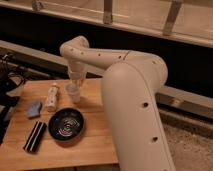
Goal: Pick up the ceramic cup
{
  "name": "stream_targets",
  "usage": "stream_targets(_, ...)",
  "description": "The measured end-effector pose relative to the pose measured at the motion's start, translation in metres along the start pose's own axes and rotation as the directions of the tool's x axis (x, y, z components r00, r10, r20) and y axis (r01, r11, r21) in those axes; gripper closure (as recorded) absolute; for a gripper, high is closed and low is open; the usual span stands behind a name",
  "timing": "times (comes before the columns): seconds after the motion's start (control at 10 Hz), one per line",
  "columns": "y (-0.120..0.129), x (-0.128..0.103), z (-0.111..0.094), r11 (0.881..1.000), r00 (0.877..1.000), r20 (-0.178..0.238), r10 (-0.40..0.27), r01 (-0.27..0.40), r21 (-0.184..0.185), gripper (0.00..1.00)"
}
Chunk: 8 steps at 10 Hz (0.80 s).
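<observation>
The ceramic cup (73, 93) is a small pale handleless cup standing on the wooden table (95, 140), right of the white bottle. My gripper (76, 80) hangs at the end of the white arm, directly above the cup and at its rim. I cannot tell whether it touches or holds the cup. The cup's base seems to rest on the table.
A white bottle with a label (52, 96) lies left of the cup. A blue cloth-like object (34, 108) sits further left. A wide black bowl (66, 125) is in front of the cup, and a black oblong object (35, 136) is at the front left. My bulky white arm (135, 105) covers the table's right side.
</observation>
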Motion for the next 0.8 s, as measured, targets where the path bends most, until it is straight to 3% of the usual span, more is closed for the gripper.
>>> stream_targets(0.2, 0.006, -0.006, -0.019, 1.0, 1.0, 0.019, -0.021, 0.021, -0.001, 0.25)
stream_targets(0.3, 0.008, -0.007, -0.021, 1.0, 0.999, 0.018, -0.029, 0.029, 0.002, 0.2)
stream_targets(0.6, 0.017, -0.008, -0.009, 0.999, 0.999, 0.015, -0.048, 0.048, -0.002, 0.2)
stream_targets(0.8, 0.012, -0.004, 0.014, 0.999, 0.999, -0.015, -0.041, 0.041, 0.004, 0.2)
